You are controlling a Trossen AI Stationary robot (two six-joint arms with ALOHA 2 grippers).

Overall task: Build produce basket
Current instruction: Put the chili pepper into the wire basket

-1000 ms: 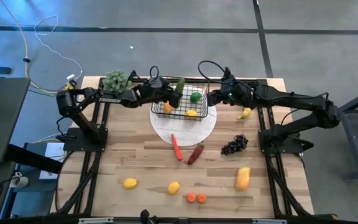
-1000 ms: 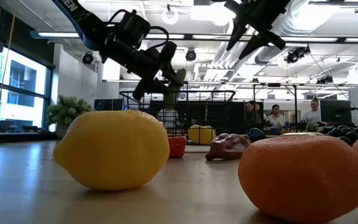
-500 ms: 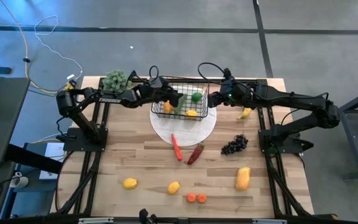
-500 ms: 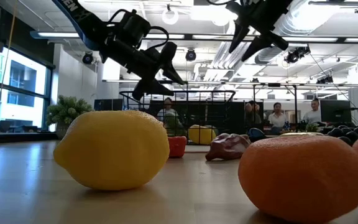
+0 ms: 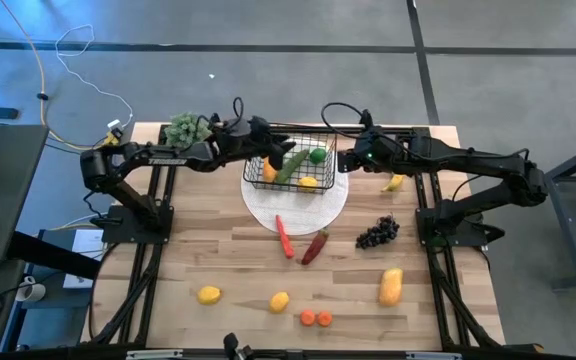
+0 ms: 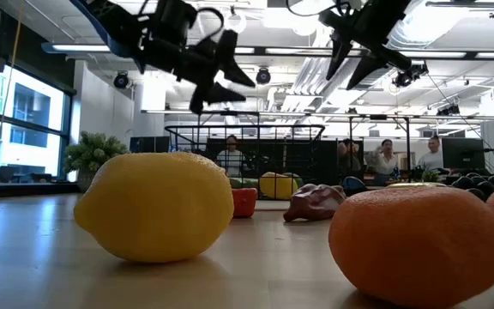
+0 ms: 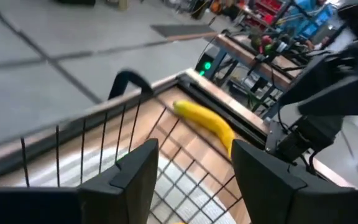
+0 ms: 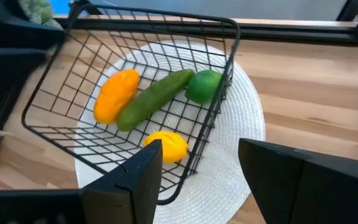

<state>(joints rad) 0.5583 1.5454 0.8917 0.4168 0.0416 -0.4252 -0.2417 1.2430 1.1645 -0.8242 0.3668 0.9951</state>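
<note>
While four pieces already lie in the basket (image 5: 293,168) on the white plate (image 5: 295,207), we hover both end effectors, left (image 5: 271,148) and right (image 5: 345,158), released and empty beside it; banana (image 5: 394,182), grapes (image 5: 376,233), mango (image 5: 391,286), lemons (image 5: 208,295) wait on the desk (image 5: 198,250).

Bright overhead ceiling lights; left wrist view motion-blurred, shadows soft

A black wire basket (image 5: 294,168) sits on a round white plate (image 5: 296,205), holding a cucumber (image 5: 290,166), a green lime (image 5: 316,155), a lemon (image 5: 309,182) and an orange piece (image 5: 269,172). The left gripper (image 5: 271,148) and right gripper (image 5: 346,158) flank it.
</note>
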